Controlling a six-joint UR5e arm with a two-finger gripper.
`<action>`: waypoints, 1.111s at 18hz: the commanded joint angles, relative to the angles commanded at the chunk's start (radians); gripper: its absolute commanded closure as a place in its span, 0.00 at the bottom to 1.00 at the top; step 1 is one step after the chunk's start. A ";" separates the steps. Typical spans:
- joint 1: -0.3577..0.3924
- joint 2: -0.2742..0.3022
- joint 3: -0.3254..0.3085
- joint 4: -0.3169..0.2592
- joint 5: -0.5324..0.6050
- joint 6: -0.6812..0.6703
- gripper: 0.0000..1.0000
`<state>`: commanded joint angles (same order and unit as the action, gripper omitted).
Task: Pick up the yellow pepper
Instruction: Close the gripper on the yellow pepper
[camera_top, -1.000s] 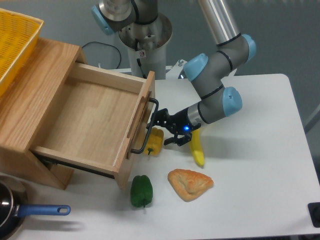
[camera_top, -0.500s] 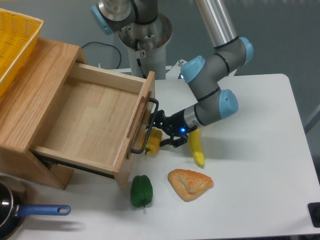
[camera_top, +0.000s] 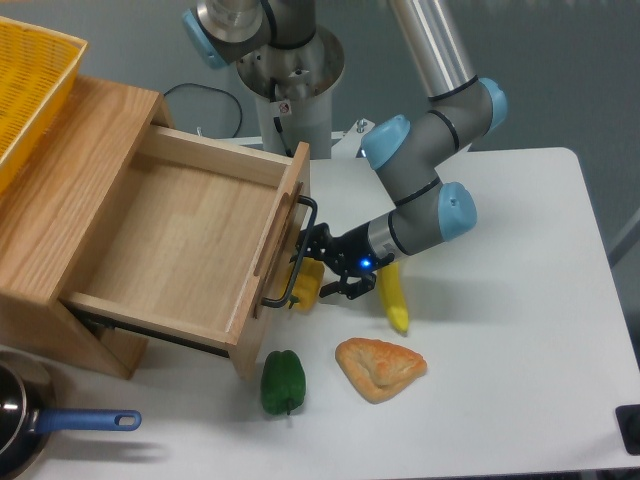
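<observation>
The drawer (camera_top: 180, 240) is standing pulled open at the left, and its black handle (camera_top: 290, 255) is serving as the landmark here. The pepper (camera_top: 307, 283) is sitting on the white bench (camera_top: 520, 300) just right of that handle, touching it or nearly so, with its lower end pointing down toward the near edge. The gripper (camera_top: 322, 266) is reaching in from the right, low and slanting downward, so the pepper is lying straight ahead of the fingers (camera_top: 335, 289), which are standing parted with one tip above the pepper and one below it; they are not yet pressing on it as far as this view is showing. The pepper is blocky rather than long, so no axis is mattering much. Room looks tight on the handle side, and any further push leftward is risking a jam against the drawer front. Right of the handle, behind the wrist, a banana (camera_top: 394, 300) is lying lengthwise, close to the gripper body. Below the handle, a green pepper (camera_top: 282, 381) and a pastry (camera_top: 380, 367) are resting well apart from the fingers. The bench surface is looking smooth and flat.
</observation>
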<state>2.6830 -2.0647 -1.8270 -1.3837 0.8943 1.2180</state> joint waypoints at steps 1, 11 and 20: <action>-0.002 -0.003 0.000 0.000 0.000 -0.002 0.00; -0.003 0.001 -0.009 -0.002 0.017 -0.008 0.00; -0.005 0.006 -0.014 -0.002 0.020 -0.008 0.27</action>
<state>2.6783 -2.0586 -1.8408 -1.3852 0.9143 1.2103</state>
